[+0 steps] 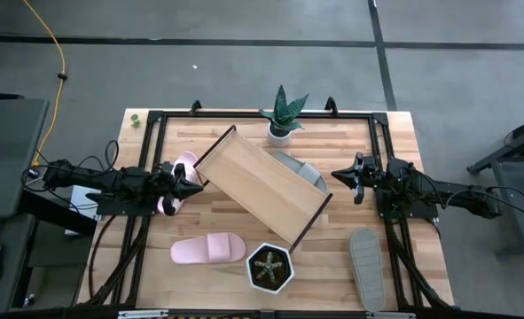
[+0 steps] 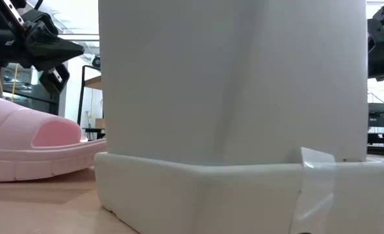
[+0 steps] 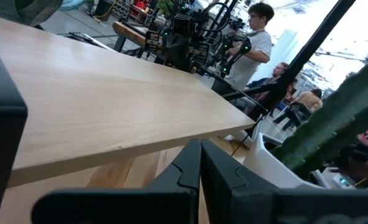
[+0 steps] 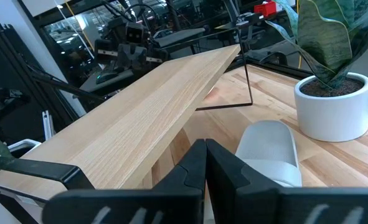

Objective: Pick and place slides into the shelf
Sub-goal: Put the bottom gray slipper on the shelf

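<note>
Pincers [image 1: 193,186] [image 1: 336,175] both pinched empty at shelf's [image 1: 260,183] nine and three o'clock ends; next, opening over nearest slide [image 1: 208,249].

Table [image 1: 394,133]: butcher-block top, black frame rails along its edges. Snake plant [image 1: 283,110] in round white pot, far edge. Small spiky plant in white hexagonal pot [image 1: 270,268], near edge. Yellow cable [image 1: 56,53] on grey floor. Person [image 3: 253,37] standing beyond.
</note>
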### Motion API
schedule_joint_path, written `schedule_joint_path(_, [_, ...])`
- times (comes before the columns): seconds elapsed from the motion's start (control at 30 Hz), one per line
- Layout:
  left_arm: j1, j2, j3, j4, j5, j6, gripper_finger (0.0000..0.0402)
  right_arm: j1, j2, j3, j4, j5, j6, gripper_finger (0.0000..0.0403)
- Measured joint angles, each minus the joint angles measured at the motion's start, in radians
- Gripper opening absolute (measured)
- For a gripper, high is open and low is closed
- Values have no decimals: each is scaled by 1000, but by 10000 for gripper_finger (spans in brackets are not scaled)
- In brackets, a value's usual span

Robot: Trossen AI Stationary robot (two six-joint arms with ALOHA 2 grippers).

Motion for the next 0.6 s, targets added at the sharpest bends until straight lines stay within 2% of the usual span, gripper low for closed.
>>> schedule_joint_path(0.17, [0,0,0,1,0,-46,1,0,0,0,0,0,0,0])
schedule_joint_path(0.33, [0,0,0,3,0,-171,1,0,0,0,0,2,0,0])
schedule_joint_path(0.53, [0,0,0,11,0,-460,1,0,0,0,8,8,6,0])
schedule_joint_path(0.6, [0,0,0,11,0,-573,1,0,0,0,12,8,70,0])
